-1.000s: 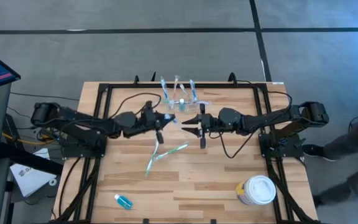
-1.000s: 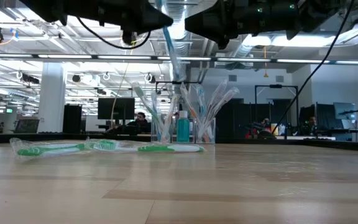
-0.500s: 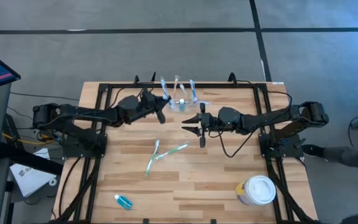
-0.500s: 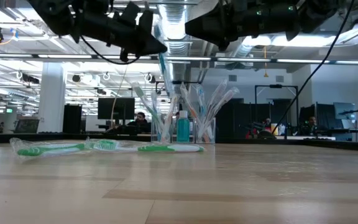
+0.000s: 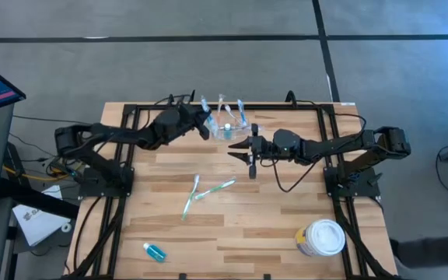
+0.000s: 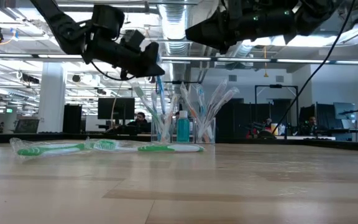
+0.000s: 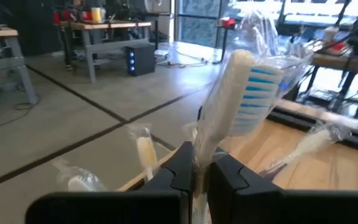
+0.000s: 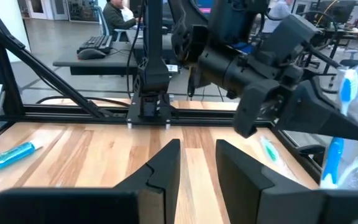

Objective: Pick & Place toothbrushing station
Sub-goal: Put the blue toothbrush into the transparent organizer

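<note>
Your left gripper, fingers clamped on a blue-bristled toothbrush, has moved from mid-table up to the toothbrushing station at the table's far edge. Insertion appears imminent. Your right gripper has held near the station, fingers part-open, empty. Two green toothbrushes remain mid-table.

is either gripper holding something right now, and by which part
The left gripper is shut on a wrapped blue-bristled toothbrush, gripping its handle below the head. The right gripper is open and holds nothing.
</note>
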{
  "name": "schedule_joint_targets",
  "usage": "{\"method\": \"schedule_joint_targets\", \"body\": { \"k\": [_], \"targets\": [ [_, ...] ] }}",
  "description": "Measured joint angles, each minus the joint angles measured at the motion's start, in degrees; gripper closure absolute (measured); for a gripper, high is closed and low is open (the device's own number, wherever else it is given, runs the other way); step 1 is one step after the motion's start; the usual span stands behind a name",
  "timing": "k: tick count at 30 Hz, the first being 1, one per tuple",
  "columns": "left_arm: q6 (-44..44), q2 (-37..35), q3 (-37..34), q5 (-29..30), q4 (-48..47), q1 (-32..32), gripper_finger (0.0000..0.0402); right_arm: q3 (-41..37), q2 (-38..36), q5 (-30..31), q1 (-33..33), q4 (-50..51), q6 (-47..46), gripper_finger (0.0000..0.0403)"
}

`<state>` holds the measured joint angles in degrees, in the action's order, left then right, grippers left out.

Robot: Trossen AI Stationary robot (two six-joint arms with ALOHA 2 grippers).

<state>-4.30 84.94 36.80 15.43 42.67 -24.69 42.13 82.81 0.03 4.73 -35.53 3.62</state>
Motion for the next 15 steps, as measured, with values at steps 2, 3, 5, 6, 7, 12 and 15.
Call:
{"method": "schedule_joint_targets", "body": {
  "k": [2,3,5,6,7,12,15],
  "targets": [
    [-0.83,1.11,0.0,-1.79,1.54,-1.06,0.0392,0.0,0.0,0.0,0.36,0.04,1.02,0.031],
    [-0.95,1.6,0.0,-2.21,1.71,-1.51,0.0392,0.0,0.0,0.0,0.45,0.19,1.32,0.031],
    [-1.12,2.6,0.0,-2.35,1.64,-2.07,0.0392,0.0,0.0,0.01,0.79,0.4,1.42,0.031],
    [-1.15,3.01,0.0,-2.35,1.57,-2.17,0.0392,0.0,0.0,0.0,0.92,0.42,1.44,0.031],
    [-1.15,3.27,0.0,-2.41,1.49,-2.3,0.0392,0.0,0.0,0.0,1.08,0.42,1.47,0.031],
    [-1.15,3.91,-0.02,-3.85,1.29,-2.36,0.0392,0.0,0.0,0.0,1.19,0.42,2.11,0.031],
    [-1.15,4.46,-0.02,-3.86,1.21,-2.36,0.0392,0.0,0.0,0.0,1.19,0.53,2.41,0.031]
  ]
}}
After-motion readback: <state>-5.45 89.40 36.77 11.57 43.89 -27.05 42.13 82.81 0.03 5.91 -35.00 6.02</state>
